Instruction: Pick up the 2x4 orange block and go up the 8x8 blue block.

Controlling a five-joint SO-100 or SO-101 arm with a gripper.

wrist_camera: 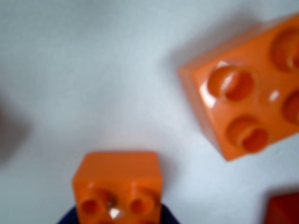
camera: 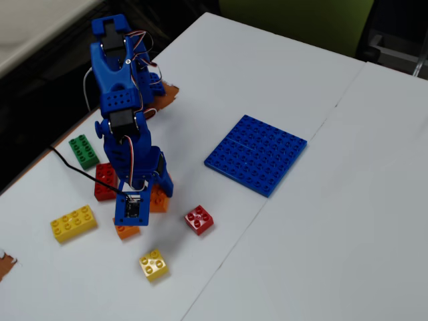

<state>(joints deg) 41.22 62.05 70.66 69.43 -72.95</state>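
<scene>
My wrist view shows two orange bricks: a small one, cut off right, and the 2x4 orange block near my gripper (wrist_camera: 117, 217); its opening I cannot tell. Only the fixed view shows the 8x8 blue block (camera: 256, 153), near the middle.

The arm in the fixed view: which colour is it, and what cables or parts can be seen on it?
The arm is bright blue plastic with dark servo blocks. Thin red and white wires loop near its top, a black cable trails across the table, and a small dark camera module sits above the gripper.

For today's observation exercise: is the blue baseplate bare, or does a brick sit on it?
Bare. In the fixed view the blue baseplate shows only its own studs; every brick lies apart on the table.
</scene>
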